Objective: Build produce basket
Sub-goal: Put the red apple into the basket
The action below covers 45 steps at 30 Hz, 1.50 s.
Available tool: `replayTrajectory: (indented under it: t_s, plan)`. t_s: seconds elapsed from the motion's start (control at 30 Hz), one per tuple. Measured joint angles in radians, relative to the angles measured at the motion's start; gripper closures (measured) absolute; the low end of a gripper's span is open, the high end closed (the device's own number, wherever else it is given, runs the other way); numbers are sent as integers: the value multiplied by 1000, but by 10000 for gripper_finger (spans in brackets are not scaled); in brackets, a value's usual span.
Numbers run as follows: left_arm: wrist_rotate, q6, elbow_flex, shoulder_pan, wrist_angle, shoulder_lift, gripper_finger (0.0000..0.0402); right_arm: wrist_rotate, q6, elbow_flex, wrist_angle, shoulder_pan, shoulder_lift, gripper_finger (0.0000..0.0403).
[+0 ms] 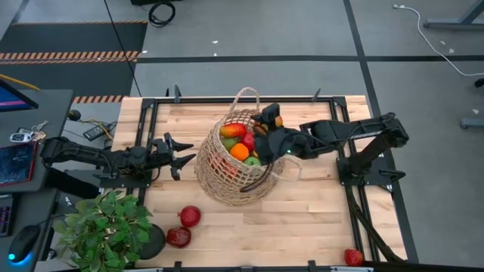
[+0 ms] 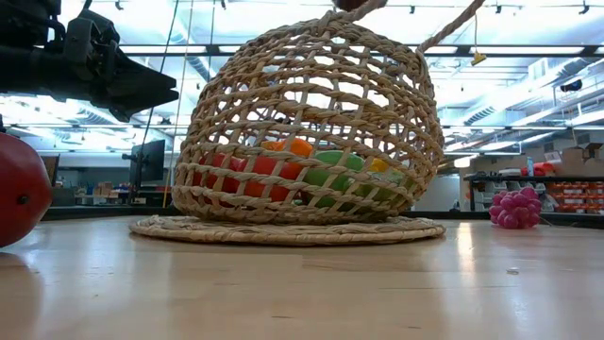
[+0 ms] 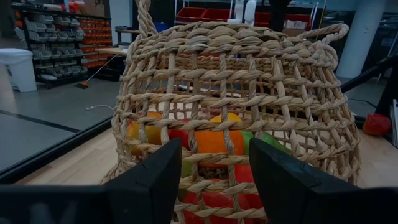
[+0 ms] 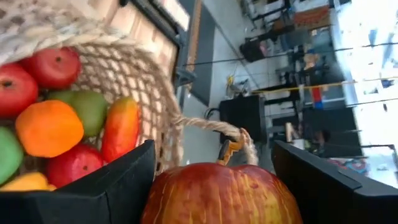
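The tan wicker basket (image 1: 227,162) stands mid-table on its flat woven base (image 2: 283,229), holding several red, orange, green and yellow fruits (image 1: 240,143). My right gripper (image 1: 266,121) is over the basket's far right rim, by one loop handle (image 4: 211,127), and is shut on a red-yellow fruit (image 4: 217,193) with an orange stem. My left gripper (image 1: 184,153) is open and empty just left of the basket, its fingers (image 3: 149,180) pointing at the woven wall (image 3: 236,106), a little apart from it in the high view. My right gripper pinches the red-yellow fruit by its two opposite sides (image 4: 163,193) between its two fingers. The fingers come from the table's right side. The fruit is lifted clear above the basket's rim, with its orange stem (image 4: 229,149) pointing away from the wrist.
Two dark red fruits (image 1: 190,216) (image 1: 179,237) lie near the front edge, left of centre, and another red fruit (image 1: 353,257) lies at the front right. A leafy potted plant (image 1: 102,230) stands at the front left. A purple grape bunch (image 2: 514,210) shows in the low view.
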Motion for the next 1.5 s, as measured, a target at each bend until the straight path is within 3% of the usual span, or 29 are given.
replayTrajectory:
  t_s: [0.67,0.83,0.97,1.07,1.23,1.5]
  plan:
    - [0,0,0,0,1,0,205,-264,-52,0,-33,-197,245,90]
    - [0,0,0,0,1,0,208,-415,-2,-1,-19,-233,267,92]
    - [0,0,0,0,1,0,208,-557,85,-1,-20,-258,281,92]
    - [0,0,0,0,0,0,204,-616,258,-1,-30,-270,286,90]
    - [0,0,0,0,0,0,204,-613,513,-1,-37,-279,290,84]
    - [0,0,0,0,1,0,208,-593,644,0,6,-282,294,85]
